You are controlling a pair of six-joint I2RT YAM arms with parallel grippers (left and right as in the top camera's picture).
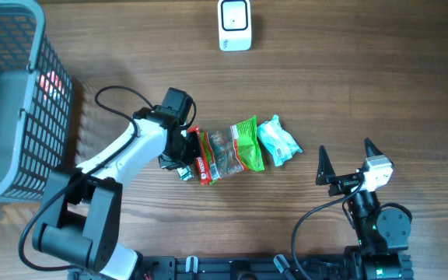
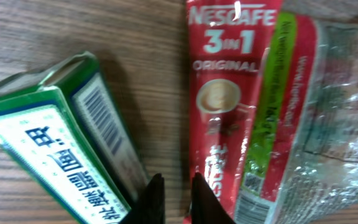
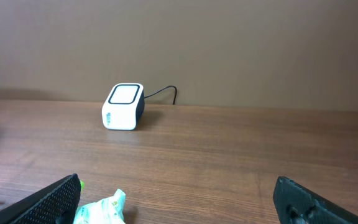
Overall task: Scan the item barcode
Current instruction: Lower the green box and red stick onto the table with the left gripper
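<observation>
Several items lie mid-table: a green box (image 2: 61, 137) with a barcode on its side, a red Nescafe 3-in-1 sachet (image 2: 222, 93), a green-and-clear packet (image 1: 236, 148) and a teal packet (image 1: 278, 141). My left gripper (image 2: 174, 179) hangs low between the green box and the red sachet. Its jaws stand almost together, with only a sliver of table showing between them and nothing visibly held. The right fingertip overlaps the sachet's edge. In the overhead view the left gripper (image 1: 183, 155) covers the sachet's left end. My right gripper (image 1: 344, 146) stands open right of the teal packet. The white scanner (image 1: 234, 25) stands at the back.
A grey wire basket (image 1: 22, 101) fills the far left. The scanner (image 3: 123, 107) with its cable stands against the back wall in the right wrist view. The teal packet (image 3: 104, 208) lies left of my right gripper's (image 3: 179, 190) left finger.
</observation>
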